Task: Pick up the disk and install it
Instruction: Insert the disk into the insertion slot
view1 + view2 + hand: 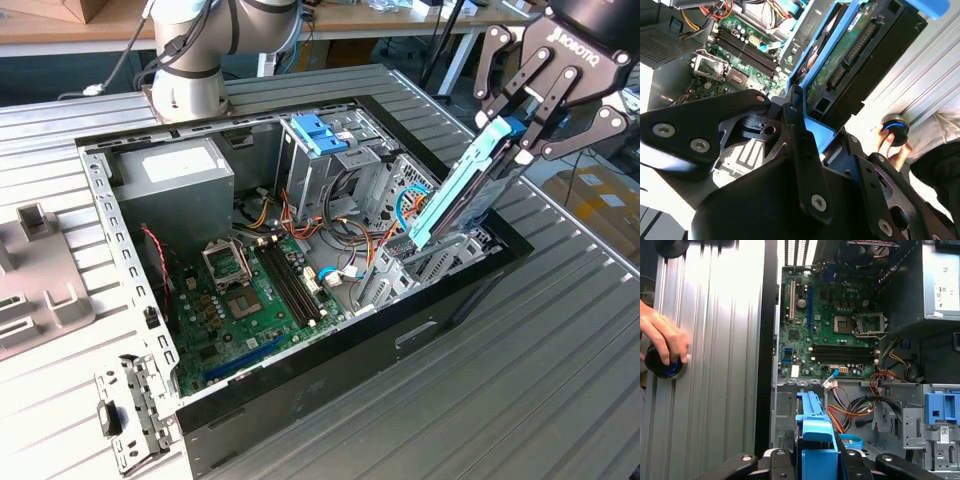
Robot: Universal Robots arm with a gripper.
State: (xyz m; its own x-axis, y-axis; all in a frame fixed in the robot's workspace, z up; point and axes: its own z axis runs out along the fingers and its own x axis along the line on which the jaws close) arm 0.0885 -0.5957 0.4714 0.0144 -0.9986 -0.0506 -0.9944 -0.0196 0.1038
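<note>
Gripper (pixel 522 135) clenched on disk (pixel 458 198), tilted above bay (pixel 440 262). Advised: square disk to bay, lower slowly, avoid cables (pixel 352 240).

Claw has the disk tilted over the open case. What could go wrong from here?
1. The disk hangs tilted, gripped by the claw near its upper end. It might pivot or slip in the grip.
2. Orange cables lie close beside the disk's lower end, so they could get snagged or pinched.
3. A hand rests on a knob on the table beside the case. Arm motion might come near it.
</note>
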